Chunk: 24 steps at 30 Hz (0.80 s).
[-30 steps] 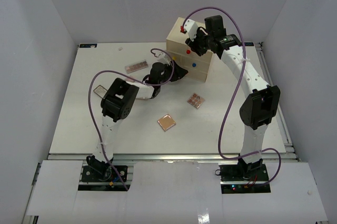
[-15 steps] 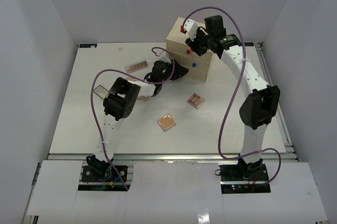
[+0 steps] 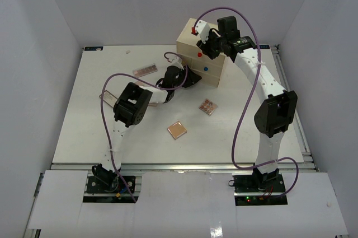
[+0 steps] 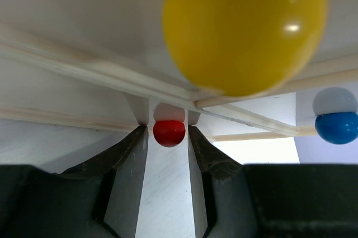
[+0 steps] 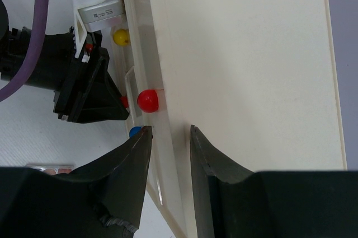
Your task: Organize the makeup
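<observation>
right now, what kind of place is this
Probably a robot lab test cell: plain white walls box in a white table, two arms are bolted at its near edge, and a drawer chest and makeup palettes sit as props.

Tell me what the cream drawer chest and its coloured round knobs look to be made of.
Cream drawer chest: probably painted wood or fibreboard; flat panels, matte, no glare. Yellow round knob, red round knob, blue round knob: glossy plastic or lacquered wood; a sharp highlight sits on the yellow one.
</observation>
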Each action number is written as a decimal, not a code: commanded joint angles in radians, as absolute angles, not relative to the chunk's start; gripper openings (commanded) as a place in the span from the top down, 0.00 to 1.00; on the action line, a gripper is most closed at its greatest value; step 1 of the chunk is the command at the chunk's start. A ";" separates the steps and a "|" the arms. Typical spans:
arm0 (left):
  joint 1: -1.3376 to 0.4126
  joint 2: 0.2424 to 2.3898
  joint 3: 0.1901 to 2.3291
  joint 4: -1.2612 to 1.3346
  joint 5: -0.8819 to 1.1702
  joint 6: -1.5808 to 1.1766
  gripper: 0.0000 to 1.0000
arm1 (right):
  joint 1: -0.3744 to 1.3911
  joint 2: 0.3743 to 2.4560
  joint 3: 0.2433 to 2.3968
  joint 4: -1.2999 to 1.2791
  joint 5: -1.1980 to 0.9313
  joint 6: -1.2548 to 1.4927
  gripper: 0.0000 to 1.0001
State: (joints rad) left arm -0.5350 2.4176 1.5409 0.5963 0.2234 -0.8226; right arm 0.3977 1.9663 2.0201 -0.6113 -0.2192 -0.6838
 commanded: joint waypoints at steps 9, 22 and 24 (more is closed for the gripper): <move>-0.535 2.401 1.591 0.571 0.182 -0.818 0.66 | 0.422 2.023 2.008 -0.732 -0.285 -0.644 0.60; -0.536 2.312 1.406 0.666 0.197 -0.795 0.96 | 0.413 2.053 2.025 -0.730 -0.252 -0.629 0.60; -0.537 2.289 1.358 0.697 0.200 -0.794 0.96 | 0.411 2.059 2.030 -0.730 -0.247 -0.624 0.60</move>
